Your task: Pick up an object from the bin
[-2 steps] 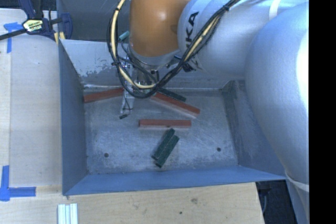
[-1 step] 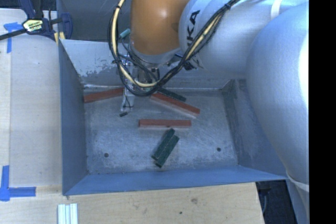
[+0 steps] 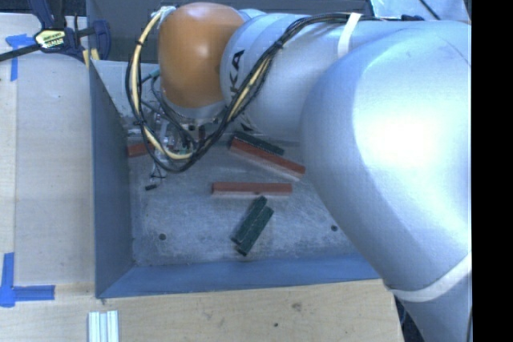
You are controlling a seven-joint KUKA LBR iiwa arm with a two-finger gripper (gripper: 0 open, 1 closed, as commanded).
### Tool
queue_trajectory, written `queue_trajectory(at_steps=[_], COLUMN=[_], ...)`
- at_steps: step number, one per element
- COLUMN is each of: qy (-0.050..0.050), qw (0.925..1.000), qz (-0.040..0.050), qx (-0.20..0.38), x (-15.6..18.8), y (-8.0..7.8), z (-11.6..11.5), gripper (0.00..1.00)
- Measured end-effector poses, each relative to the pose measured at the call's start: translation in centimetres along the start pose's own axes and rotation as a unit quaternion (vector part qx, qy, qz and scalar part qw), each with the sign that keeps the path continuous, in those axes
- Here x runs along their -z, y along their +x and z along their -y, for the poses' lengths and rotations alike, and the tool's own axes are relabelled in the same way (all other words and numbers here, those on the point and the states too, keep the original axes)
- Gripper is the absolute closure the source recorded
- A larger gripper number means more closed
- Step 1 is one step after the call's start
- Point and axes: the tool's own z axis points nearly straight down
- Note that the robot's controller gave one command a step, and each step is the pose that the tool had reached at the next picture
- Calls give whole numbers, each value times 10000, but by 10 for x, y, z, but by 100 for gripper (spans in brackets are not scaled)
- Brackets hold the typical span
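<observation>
**Gripper low in the bin's left part, grasp step in hand**

Bin [image 3: 112, 204] wall is on the left. Just inside it a short red-brown piece [image 3: 136, 149] lies on the floor, close beside the gripper [image 3: 168, 144]. The gripper sits low under the orange cover [image 3: 196, 52] and cables, so whether it is open or closed I cannot tell. A small dark bit [image 3: 151, 185] lies just below it. Further right, apart from it: a flat red-brown stick [image 3: 251, 188], a dark green block [image 3: 252, 223], and another red-brown stick [image 3: 272, 160] partly under the arm [image 3: 385, 140]. Judged step: at grasp height, nothing seen held, the short piece nearest. Next move calls for a firm close on one thing, then a straight lift clear of the wall
</observation>
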Motion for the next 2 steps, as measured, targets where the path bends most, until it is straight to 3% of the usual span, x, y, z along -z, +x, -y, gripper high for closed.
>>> queue_trajectory(at_steps=[1, 2], qy=[-1, 14], qw=[10000, 9928], qz=[-32, -17], qx=[64, -1194], x=[-49, 0], y=[2, -1], z=[-14, 3], gripper=[0, 0])
